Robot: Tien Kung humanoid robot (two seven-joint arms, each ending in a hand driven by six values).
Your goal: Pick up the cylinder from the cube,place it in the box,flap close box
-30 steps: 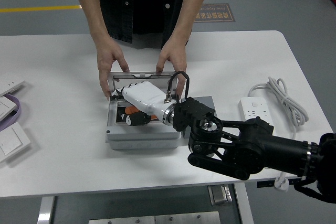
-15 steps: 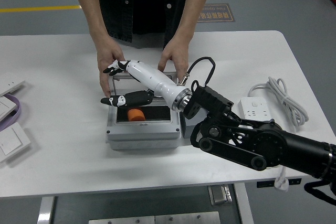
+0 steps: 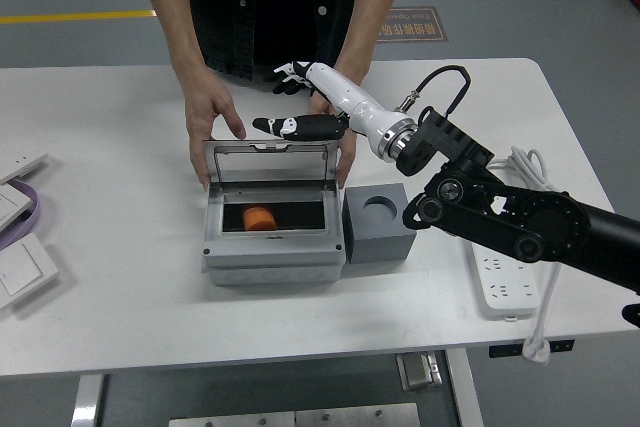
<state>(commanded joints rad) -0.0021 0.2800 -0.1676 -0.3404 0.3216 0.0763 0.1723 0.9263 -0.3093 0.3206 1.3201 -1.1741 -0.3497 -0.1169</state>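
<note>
On the white table (image 3: pixel 120 277), the orange cylinder (image 3: pixel 260 218) lies inside the grey box (image 3: pixel 270 247). Above the box's raised lid (image 3: pixel 268 162), the right robot hand (image 3: pixel 300 102) hovers, fingers spread, empty. The hinged lid looks light and rigid, best pushed at its top edge.

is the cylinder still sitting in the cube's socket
No, the orange cylinder lies inside the open grey box, and the round socket on top of the grey cube beside it is empty.

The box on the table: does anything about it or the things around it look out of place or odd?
Nothing looks damaged or spilled. The box stands square beside the cube, lid upright and steadied by a person's hands. The orange cylinder lies inside. The right hand hovers open above the lid.
</note>
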